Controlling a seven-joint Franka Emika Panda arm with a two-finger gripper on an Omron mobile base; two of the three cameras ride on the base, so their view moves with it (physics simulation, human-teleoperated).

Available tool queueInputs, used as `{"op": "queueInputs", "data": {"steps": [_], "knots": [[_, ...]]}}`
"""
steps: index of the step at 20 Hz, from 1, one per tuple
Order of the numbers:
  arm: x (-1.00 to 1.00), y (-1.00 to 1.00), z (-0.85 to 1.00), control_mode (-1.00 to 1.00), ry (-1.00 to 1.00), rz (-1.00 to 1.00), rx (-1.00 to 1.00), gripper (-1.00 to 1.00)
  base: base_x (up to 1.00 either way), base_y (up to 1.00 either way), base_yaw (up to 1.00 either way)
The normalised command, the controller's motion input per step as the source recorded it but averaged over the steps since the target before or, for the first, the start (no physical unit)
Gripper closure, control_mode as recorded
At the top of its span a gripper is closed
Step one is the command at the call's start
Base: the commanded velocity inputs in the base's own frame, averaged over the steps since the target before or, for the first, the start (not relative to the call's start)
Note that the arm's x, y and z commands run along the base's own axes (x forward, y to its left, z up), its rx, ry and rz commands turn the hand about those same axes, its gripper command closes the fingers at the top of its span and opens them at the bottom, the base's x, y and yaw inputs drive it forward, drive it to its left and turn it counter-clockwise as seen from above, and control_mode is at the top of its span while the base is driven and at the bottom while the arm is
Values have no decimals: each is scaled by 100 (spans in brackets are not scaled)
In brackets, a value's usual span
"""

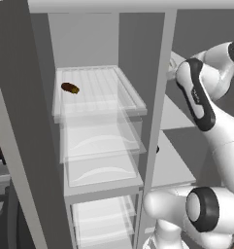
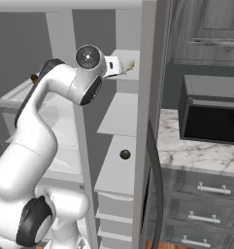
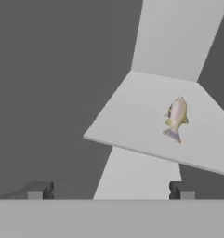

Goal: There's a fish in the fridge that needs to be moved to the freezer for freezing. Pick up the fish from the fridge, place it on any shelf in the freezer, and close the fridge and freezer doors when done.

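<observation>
Left base view: the fridge (image 1: 96, 92) stands open, its ribbed glass shelf bearing a dark brown lump (image 1: 70, 88) near the left wall; the arm reaches right, past the divider, into the freezer (image 1: 174, 116)

Right base view: the fish (image 2: 128, 65) lies on the top freezer shelf (image 2: 123, 78), just beyond the hand; a small dark ball (image 2: 125, 154) sits on a lower shelf; a microwave (image 2: 210, 114) stands on the counter to the right, well apart

Hand view: the gripper (image 3: 111, 189) is spread wide and empty, apart from the fish (image 3: 176, 116), which rests on the shelf (image 3: 132, 118) clear of its front edge; it looks light, stiff, probably slick, best pinched across the mid-body if regrasped; walls hem the shelf closely, so I'd judge straight back out as the free path, the doors not yet shut
</observation>
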Motion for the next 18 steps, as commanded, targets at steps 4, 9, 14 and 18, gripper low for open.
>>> {"op": "queueInputs", "data": {"steps": [4,9,14,18], "knots": [[-92,27,32,-100,24,-9,7,-100,0,0,0],[-100,8,12,-100,2,-13,10,-100,0,0,0],[-91,30,0,-100,-10,-10,-1,-100,0,0,0],[-57,2,0,-100,-3,-9,-6,-100,0,0,0]]}}
